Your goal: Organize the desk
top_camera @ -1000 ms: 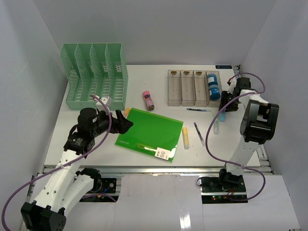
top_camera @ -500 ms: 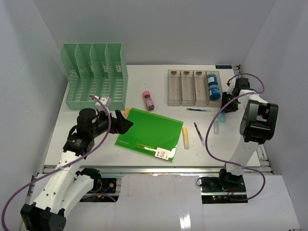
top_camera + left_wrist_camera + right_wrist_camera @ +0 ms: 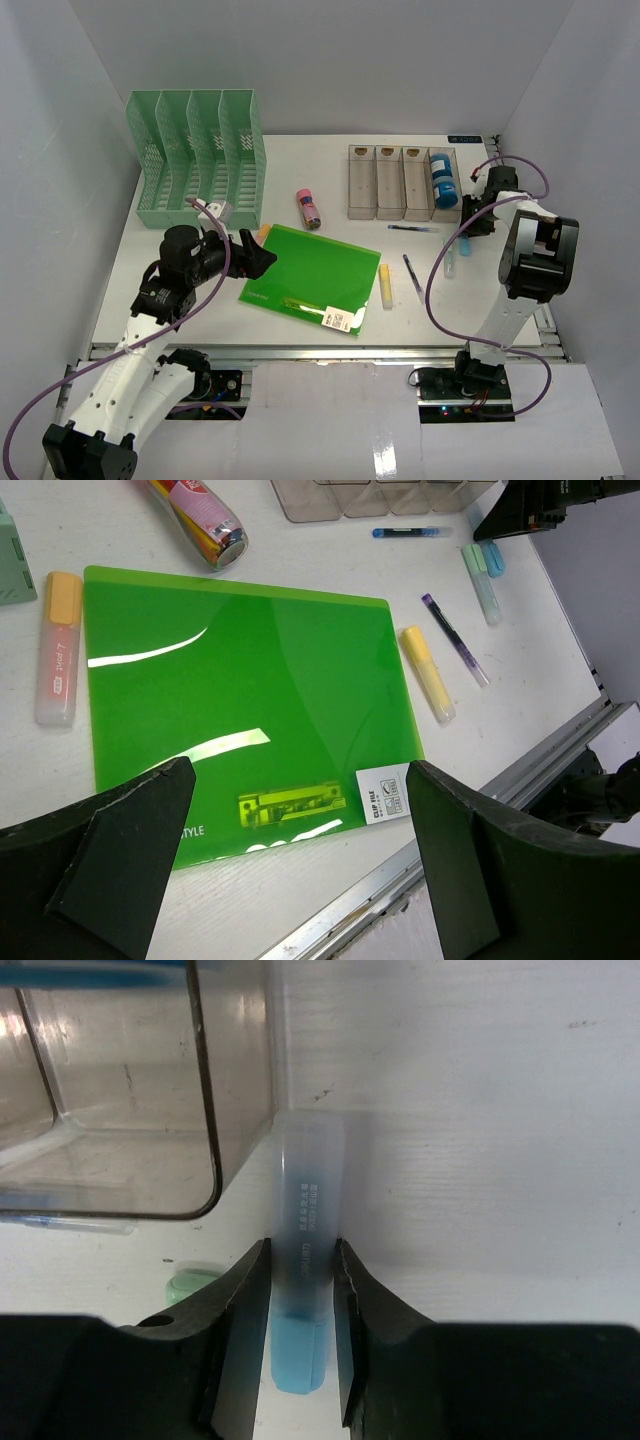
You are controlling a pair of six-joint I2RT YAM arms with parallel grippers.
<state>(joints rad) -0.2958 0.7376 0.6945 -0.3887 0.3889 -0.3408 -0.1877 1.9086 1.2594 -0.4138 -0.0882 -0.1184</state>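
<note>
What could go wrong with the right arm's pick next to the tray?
1. The right gripper pinches the blue highlighter near its middle, but it may pivot or slip when lifted.
2. The highlighter's far end lies close to the clear tray corner and could catch the wall if swung that way.
3. A mint highlighter lies right beside one finger and could get nudged.
</note>
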